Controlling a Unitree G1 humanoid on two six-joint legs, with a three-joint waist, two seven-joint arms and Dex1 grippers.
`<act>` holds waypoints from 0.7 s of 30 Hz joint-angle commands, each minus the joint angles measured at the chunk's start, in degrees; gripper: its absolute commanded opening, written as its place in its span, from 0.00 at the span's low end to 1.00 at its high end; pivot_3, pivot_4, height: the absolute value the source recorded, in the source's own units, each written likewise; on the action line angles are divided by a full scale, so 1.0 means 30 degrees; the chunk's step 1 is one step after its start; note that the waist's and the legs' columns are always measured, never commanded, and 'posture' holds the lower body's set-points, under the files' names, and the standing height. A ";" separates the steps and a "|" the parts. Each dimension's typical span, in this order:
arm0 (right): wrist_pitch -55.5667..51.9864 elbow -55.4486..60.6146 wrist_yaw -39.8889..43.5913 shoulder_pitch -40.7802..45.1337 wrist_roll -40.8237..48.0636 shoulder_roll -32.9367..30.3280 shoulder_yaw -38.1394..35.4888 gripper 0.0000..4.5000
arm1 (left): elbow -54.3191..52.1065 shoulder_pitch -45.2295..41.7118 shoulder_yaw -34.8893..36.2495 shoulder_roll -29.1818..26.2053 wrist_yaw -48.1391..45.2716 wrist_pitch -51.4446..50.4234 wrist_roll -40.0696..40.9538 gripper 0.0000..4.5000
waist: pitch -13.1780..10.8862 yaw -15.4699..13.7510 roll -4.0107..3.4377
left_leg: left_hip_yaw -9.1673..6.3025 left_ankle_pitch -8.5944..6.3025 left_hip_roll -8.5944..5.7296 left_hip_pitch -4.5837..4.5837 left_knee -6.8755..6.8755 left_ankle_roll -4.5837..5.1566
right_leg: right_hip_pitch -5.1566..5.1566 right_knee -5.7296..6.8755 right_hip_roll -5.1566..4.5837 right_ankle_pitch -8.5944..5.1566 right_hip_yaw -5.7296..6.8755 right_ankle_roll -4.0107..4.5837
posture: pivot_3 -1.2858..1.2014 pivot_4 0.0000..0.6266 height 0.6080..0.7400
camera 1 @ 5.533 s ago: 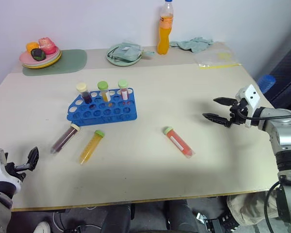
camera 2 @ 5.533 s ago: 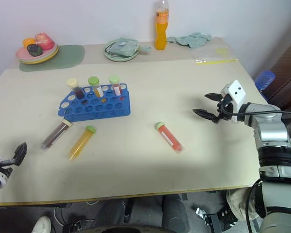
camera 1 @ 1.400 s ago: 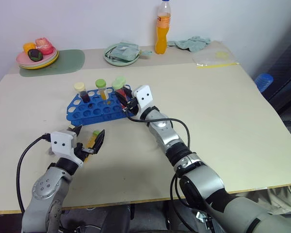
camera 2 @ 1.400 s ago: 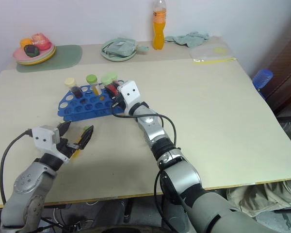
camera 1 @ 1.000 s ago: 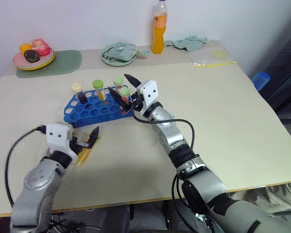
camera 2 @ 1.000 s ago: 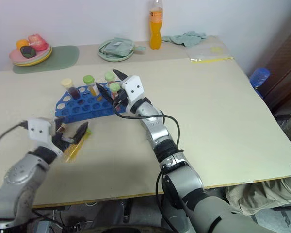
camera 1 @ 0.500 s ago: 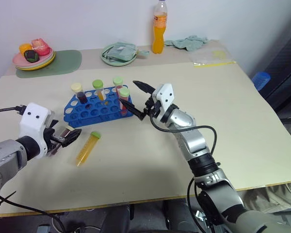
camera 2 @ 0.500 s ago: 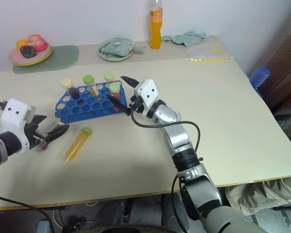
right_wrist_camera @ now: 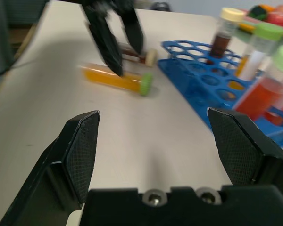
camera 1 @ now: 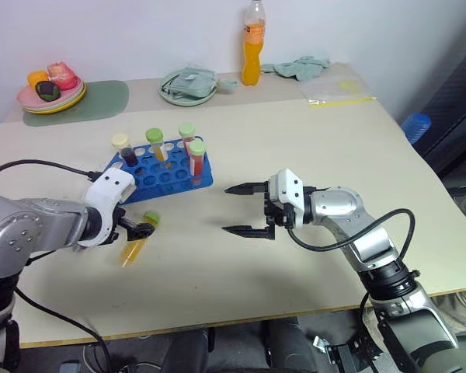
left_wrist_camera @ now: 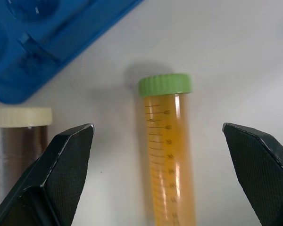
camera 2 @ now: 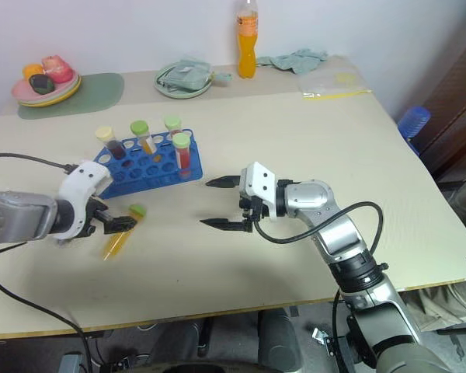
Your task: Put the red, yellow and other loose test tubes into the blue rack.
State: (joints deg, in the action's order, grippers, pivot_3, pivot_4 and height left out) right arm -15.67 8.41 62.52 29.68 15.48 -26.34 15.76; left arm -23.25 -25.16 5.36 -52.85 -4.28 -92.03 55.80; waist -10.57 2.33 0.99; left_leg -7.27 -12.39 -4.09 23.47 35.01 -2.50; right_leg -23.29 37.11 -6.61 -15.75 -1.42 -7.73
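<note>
The blue rack [camera 1: 165, 172] stands left of centre with several capped tubes upright in it, among them a red test tube [camera 1: 196, 160] with a green cap at its near right corner. On the table in front of the rack lies a yellow test tube [left_wrist_camera: 166, 149] with a green cap, and beside it a dark maroon tube [left_wrist_camera: 19, 141] with a cream cap. My left gripper [camera 1: 134, 231] is open and points down, its fingers [left_wrist_camera: 70, 155] on either side of the yellow tube's cap end. To the right of the rack my right gripper [camera 1: 231, 210] is open, empty and pointing left.
An orange drink bottle [camera 1: 252, 43], a pale green plate with a cloth [camera 1: 188, 84], a plate of food [camera 1: 50, 87] on a green mat, a crumpled cloth [camera 1: 299, 66] and a plastic bag [camera 1: 342, 93] line the far edge. A round blue object [camera 1: 416, 124] sits beyond the right edge.
My right gripper has drawn back from the rack toward the near right, leaving the red tube standing in it. My left gripper has tipped downward and come over the yellow tube.
</note>
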 commanded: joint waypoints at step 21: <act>0.0191 0.0701 -0.0636 -0.0737 0.0152 0.0185 0.0213 0.91 | -0.6420 0.6726 0.6059 0.2486 -0.1096 1.2968 -0.4273 0.19 | 0.0011 -0.0568 0.0002 | 0.0075 0.0011 0.0005 0.0012 0.0002 -0.0022 | 0.0000 -0.0049 -0.0055 0.0001 -0.0010 0.0010 | 0.52 0.24 1.00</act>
State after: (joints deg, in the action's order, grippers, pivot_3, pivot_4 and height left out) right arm -15.87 9.62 60.65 27.50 15.32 -26.08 16.93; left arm -40.79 -5.26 19.63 -48.25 -7.81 -63.31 48.60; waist -10.54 0.63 1.00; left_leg -6.99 -12.37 -4.09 23.50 35.03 -2.56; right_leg -23.24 36.96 -6.79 -15.75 -1.43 -7.70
